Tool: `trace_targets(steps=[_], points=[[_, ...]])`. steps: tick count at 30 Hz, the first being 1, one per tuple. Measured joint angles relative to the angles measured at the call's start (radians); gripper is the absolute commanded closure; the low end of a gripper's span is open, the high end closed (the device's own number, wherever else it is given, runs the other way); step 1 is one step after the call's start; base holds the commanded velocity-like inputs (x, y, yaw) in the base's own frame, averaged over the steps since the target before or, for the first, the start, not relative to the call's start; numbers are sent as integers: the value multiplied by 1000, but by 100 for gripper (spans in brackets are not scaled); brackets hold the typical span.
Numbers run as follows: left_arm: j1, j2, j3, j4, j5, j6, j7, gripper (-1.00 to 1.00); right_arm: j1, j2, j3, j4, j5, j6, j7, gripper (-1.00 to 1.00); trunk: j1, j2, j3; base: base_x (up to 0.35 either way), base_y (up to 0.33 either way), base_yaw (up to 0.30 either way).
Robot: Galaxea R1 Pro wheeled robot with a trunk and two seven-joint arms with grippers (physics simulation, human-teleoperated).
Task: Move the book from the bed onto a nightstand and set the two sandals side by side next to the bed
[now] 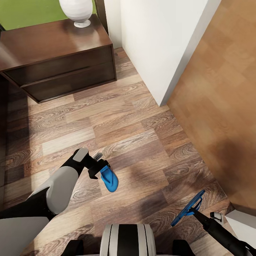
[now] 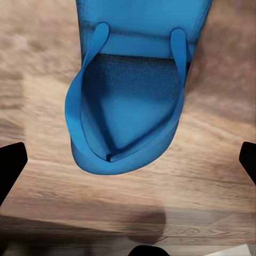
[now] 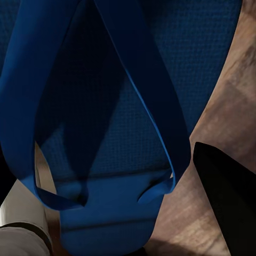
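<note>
One blue sandal (image 1: 110,180) is tilted above the wood floor, strap side up, and in the left wrist view this sandal (image 2: 128,90) sits between my spread black fingers (image 2: 10,173). My left gripper (image 1: 102,167) hovers open at its heel end. The other sandal (image 1: 187,208) hangs tilted on edge above the floor, with my right gripper (image 1: 198,214) shut on it; its straps (image 3: 144,90) fill the right wrist view beside a dark finger (image 3: 226,202). A nightstand (image 1: 60,67) stands at the far left. The book and the bed are out of view.
A white vase-shaped object (image 1: 76,10) stands on the nightstand. A white wall corner (image 1: 156,46) juts in at the far middle, with a light-brown wooden door (image 1: 220,106) on the right. Plank floor (image 1: 117,124) stretches between the nightstand and my arms.
</note>
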Motion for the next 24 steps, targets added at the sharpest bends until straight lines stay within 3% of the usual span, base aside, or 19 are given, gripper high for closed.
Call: trace_targets(steps=[24], points=[[0, 1, 0, 0, -1, 0, 0, -100, 0, 0, 0, 0, 0, -1, 0, 100, 0, 0, 0, 0, 0, 0]])
